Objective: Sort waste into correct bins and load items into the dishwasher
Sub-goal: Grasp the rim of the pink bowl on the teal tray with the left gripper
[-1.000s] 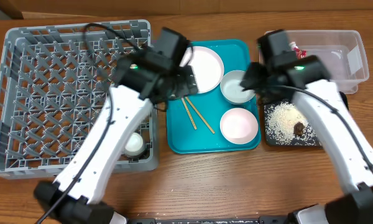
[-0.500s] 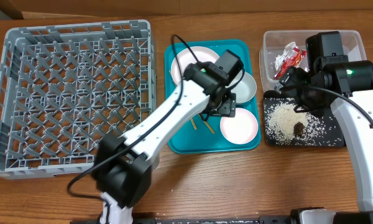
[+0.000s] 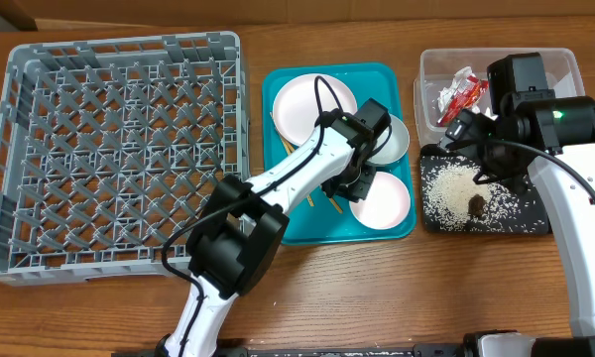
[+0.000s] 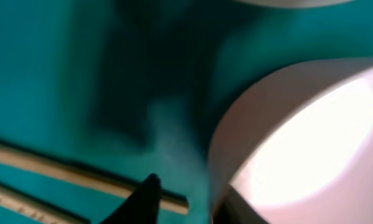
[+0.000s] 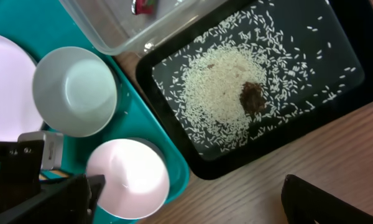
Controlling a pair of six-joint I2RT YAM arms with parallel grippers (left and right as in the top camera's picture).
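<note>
**Q:** Where do I have the left gripper (image 3: 355, 184)?

**A:** Centre of the overhead frame, arm stretched across the teal tray (image 3: 288, 226) and tipped down onto the lower white bowl (image 3: 382, 201). The wrist view shows its dark fingertip (image 4: 146, 198) outside the bowl's rim (image 4: 219, 134), so I judge I'm pinching the wall, one finger in, one out. The jaws look narrowed; whether they are clamped I cannot tell.

**Q:** And the right gripper (image 3: 469, 131)?

**A:** Upper right, jaws spread wide and holding nothing. It hangs between the clear tub (image 3: 560, 74) with the red wrapper (image 3: 458, 89) and the black tray (image 3: 535, 220) of rice (image 3: 448, 188).

**Q:** What else?

**A:** Plate (image 3: 302, 104), upper bowl (image 3: 399, 139) and chopsticks (image 3: 317, 203) lie on the teal tray. The grey dish rack (image 3: 119, 149) fills the left.
</note>
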